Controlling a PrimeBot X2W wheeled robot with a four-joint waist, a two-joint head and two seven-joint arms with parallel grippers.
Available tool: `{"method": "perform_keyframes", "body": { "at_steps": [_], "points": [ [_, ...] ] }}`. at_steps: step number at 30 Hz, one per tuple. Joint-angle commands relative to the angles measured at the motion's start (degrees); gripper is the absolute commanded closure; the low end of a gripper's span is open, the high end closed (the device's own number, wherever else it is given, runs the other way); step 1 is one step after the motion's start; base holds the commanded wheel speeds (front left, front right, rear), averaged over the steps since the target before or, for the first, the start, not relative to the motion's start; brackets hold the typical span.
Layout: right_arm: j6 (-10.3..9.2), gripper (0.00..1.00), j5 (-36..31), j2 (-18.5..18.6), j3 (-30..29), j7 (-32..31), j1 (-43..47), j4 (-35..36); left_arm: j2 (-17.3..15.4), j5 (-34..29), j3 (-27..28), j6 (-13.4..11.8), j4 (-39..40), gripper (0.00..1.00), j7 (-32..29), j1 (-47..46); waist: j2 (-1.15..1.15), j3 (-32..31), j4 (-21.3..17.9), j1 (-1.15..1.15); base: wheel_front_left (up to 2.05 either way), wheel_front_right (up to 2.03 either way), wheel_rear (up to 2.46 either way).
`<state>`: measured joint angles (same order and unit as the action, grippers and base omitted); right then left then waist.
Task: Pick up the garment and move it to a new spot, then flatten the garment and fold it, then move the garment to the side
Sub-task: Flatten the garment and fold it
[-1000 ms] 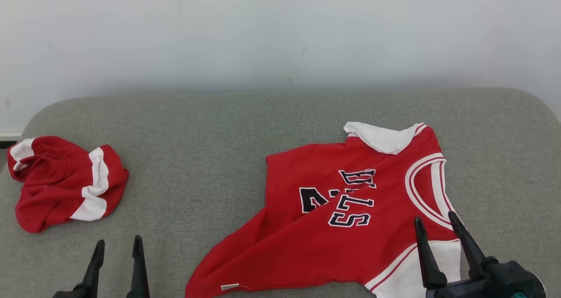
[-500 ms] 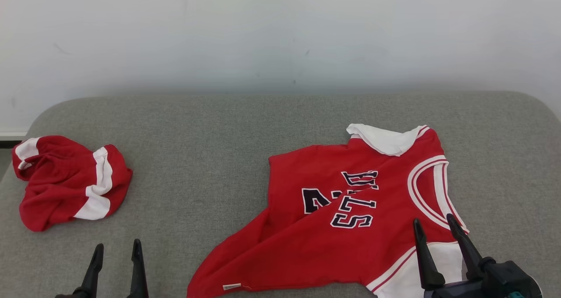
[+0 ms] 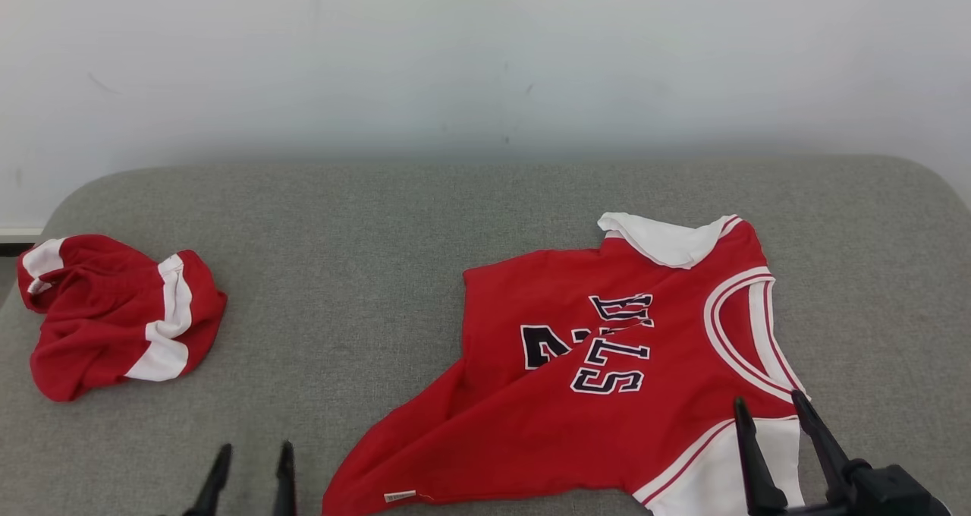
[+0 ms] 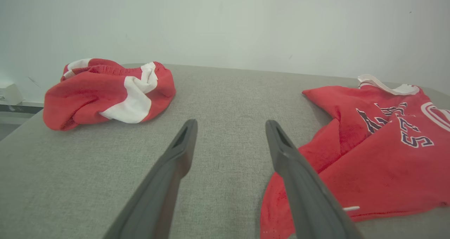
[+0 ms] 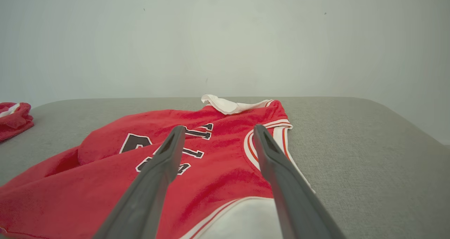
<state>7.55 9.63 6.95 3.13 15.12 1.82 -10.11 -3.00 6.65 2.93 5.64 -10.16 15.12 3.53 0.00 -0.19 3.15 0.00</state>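
standing spread: left end effector (image 3: 256, 446), right end effector (image 3: 767, 397) over jersey (image 3: 531, 425); left wrist view shows bundle (image 4: 105, 93) heaped.

Plain off-white wall (image 3: 485, 61), matt, marked with a few faint dark specks and scuffs, directly behind a broad grey woven cushion (image 3: 364, 220) with rounded far corners. Even, diffuse light; soft shadow band along the cushion's far edge at the foot of the wall. Beyond the far-left corner, a pale skirting strip (image 3: 15, 233) over a dark gap, partly out of frame.
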Motion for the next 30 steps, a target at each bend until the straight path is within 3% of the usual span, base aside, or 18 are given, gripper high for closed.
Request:
{"method": "perform_keyframes", "body": {
  "at_steps": [1,12,30],
  "points": [
    [-0.13,0.0,-0.6,0.6,-0.8,0.0,1.0,-1.1,-0.5,-0.4,-1.3,0.5,-1.8,0.0,0.0,0.2,0.0,0.2,0.0,0.0,0.0,0.0,0.0],
    [-0.13,0.0,-2.2,1.4,-4.4,0.0,1.2,-10.8,-2.2,0.6,-10.1,1.7,-13.1,0.0,0.0,-1.8,0.0,2.5,-0.5,0.0,0.0,0.0,0.0],
    [-0.13,0.0,-2.5,0.6,-4.7,0.0,-4.1,-28.8,-1.9,4.1,-13.1,1.8,-22.7,0.0,0.0,-7.4,0.0,5.0,-1.0,0.0,0.0,0.0,0.0]
  ]
}}
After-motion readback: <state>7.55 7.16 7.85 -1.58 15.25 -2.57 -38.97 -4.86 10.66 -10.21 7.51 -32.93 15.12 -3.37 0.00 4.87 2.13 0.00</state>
